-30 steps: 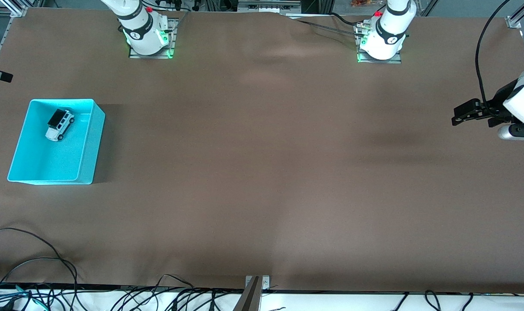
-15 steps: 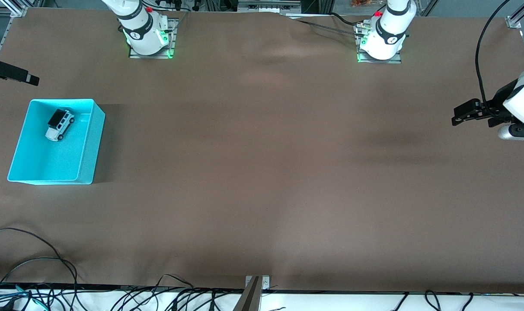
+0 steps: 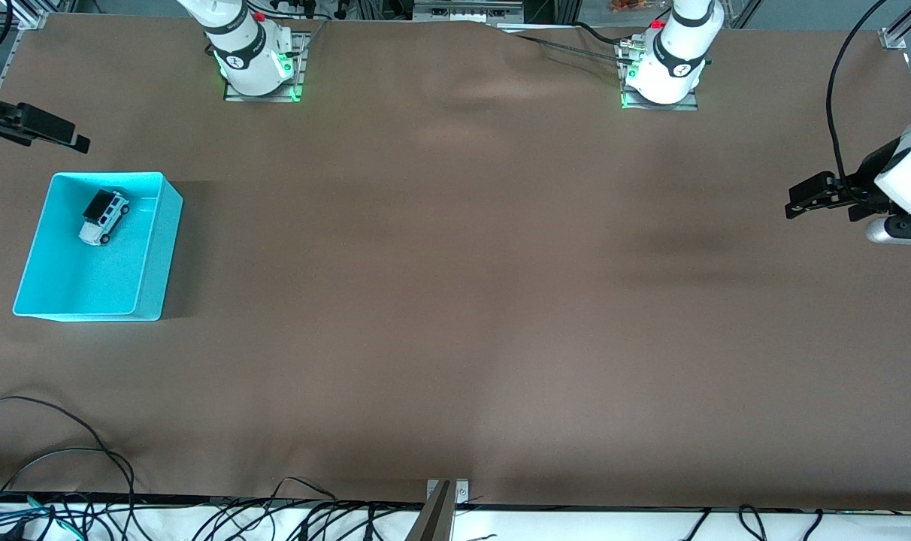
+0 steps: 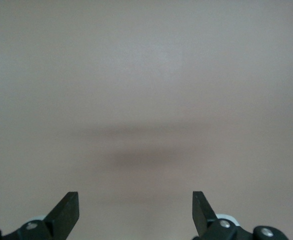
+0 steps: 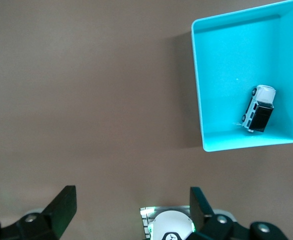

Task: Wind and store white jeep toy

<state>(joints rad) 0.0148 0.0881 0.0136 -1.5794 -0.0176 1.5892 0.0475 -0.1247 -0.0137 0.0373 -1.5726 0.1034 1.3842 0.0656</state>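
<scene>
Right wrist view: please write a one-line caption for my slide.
White jeep toy lying inside the turquoise bin on the brown table, seen beyond the open right tool.

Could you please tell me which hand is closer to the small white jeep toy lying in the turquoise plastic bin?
The right hand: open, over the table beside the turquoise plastic bin holding the small white jeep toy. The left hand, open, waits at the left arm's end of the table.
</scene>
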